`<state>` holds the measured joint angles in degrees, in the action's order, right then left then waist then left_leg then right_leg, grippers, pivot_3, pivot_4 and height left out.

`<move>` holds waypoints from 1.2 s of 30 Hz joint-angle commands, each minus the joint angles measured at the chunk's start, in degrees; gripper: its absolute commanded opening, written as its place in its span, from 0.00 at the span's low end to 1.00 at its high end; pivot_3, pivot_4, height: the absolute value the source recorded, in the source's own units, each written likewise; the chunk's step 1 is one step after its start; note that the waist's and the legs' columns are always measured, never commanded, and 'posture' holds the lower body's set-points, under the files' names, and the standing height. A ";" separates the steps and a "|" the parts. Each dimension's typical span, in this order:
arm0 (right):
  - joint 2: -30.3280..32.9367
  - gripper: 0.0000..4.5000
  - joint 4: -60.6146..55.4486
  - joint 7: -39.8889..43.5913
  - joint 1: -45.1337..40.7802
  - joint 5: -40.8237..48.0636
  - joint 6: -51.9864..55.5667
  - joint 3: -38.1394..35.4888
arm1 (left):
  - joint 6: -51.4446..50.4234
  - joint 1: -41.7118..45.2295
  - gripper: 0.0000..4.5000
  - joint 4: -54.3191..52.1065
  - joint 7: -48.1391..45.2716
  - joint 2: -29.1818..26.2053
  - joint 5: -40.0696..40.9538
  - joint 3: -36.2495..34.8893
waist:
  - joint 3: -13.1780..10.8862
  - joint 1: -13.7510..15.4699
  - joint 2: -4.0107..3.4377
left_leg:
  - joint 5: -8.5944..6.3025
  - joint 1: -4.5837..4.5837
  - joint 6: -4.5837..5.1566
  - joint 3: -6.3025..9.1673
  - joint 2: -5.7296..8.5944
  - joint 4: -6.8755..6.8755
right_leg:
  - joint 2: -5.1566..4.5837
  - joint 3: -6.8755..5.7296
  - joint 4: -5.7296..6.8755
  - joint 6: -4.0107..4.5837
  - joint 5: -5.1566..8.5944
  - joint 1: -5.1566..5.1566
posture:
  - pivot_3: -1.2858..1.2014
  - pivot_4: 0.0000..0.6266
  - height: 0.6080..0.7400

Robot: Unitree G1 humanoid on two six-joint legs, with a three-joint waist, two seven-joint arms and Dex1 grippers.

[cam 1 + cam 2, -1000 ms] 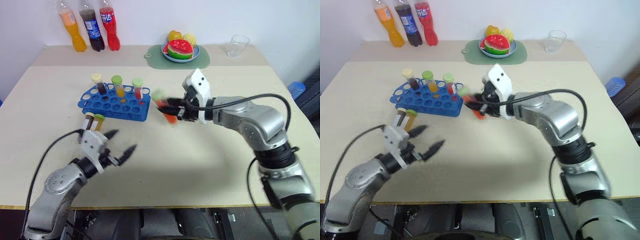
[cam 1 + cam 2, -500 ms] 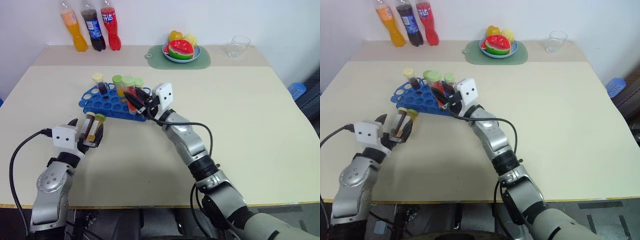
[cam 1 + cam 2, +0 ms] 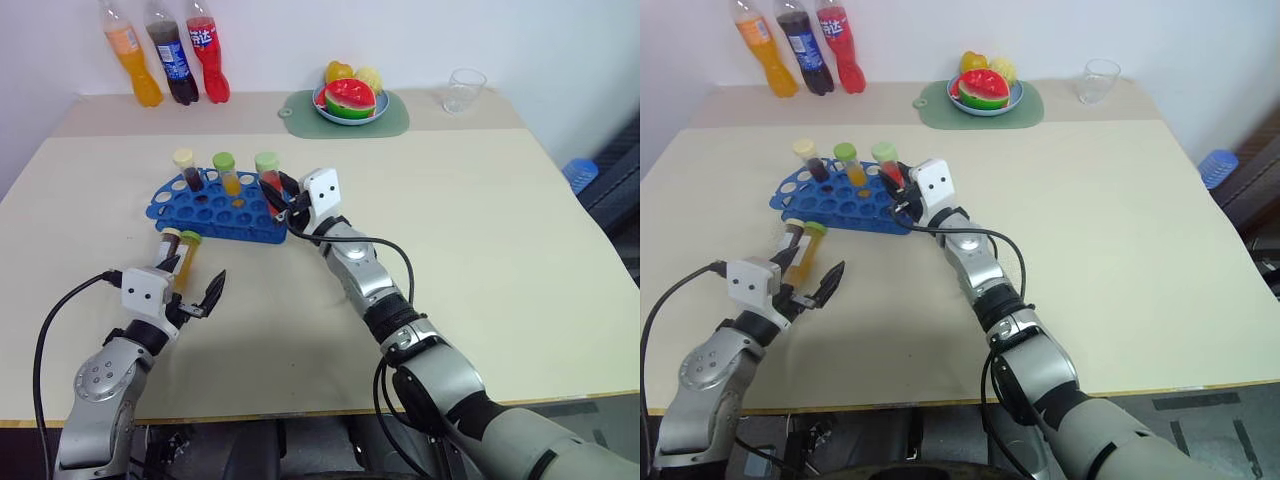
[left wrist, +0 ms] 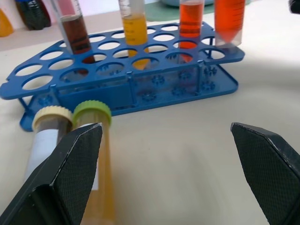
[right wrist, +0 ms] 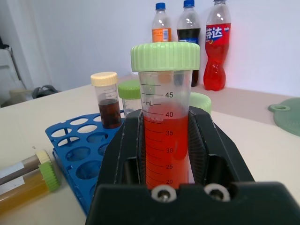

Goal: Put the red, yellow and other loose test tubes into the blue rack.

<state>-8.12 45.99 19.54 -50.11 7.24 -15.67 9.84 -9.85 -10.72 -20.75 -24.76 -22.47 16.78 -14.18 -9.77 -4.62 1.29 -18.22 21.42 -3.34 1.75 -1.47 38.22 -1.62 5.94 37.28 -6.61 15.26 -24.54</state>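
The step in hand was the placing of a red tube into the blue rack. The right gripper was clenched on that tube, its black fingers pressed to either side of the barrel below the green cap. It hung at the end of the rack that faced the desk's right edge, just beside the red tube already standing there. The held tube stood near upright, long axis vertical, cap up and pointed tip down towards the holes; in the left wrist view its tip appeared just above or just entering an end hole, and I could not tell which.

The rack sat on the left half of the desk, nearer the far edge than the near one. Three tubes stood in its far row: dark brown, yellow and red.

The next move, as I judged it, called for lining the tip over a free hole, lowering straight down and only then letting go.

Two loose tubes, a brown one and a yellow one, lay side by side on the desk in front of the rack, long axes running from near edge to far edge, caps towards the rack. The left gripper hovered just short of them, fingers spread wide and grasping nothing.
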 commanded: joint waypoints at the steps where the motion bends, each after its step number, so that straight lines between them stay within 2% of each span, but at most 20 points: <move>1: -4.32 0.16 1.36 1.34 -2.38 -0.12 -1.83 -0.43 | -0.06 0.32 1.00 -2.03 -0.25 -0.56 0.34 0.00 | 0.00 -0.09 0.00 | 0.00 0.00 0.00 0.00 0.00 0.00 | -0.01 0.00 0.00 0.00 0.00 0.00 | 0.52 0.24 0.95; 8: -5.80 0.16 2.68 4.61 -2.97 -0.63 -1.82 0.74 | -0.09 0.35 1.00 -1.94 -0.58 -0.39 0.36 0.09 | 0.00 -0.35 0.00 | 0.00 0.01 0.00 0.01 -0.02 0.00 | -0.03 0.00 0.00 0.00 0.00 0.00 | 0.52 0.24 0.95; 29: -9.96 0.16 11.28 3.76 -8.13 -2.24 -0.62 0.78 | -0.36 0.17 1.00 -2.08 -1.11 -0.03 0.41 0.62 | 0.02 -1.18 -0.03 | 0.00 -0.04 0.00 0.07 -0.04 0.00 | -0.03 0.00 0.04 0.02 -0.01 0.00 | 0.52 0.24 0.95; 36: -11.25 0.16 11.75 6.13 -7.87 -1.57 0.17 1.20 | -0.28 0.29 1.00 -1.76 -1.06 -0.12 0.51 0.64 | 0.03 -1.22 -0.04 | 0.00 -0.06 0.00 0.07 -0.04 0.00 | -0.03 0.00 0.05 0.03 -0.02 0.01 | 0.52 0.24 0.95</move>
<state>-10.32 55.86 25.08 -56.51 5.89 -17.28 10.41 -10.70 -10.55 -20.76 -25.84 -22.42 16.79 -13.01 -9.74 -5.84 1.24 -18.22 21.36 -3.34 1.82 -1.50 38.22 -1.65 5.94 37.33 -6.58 15.24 -24.53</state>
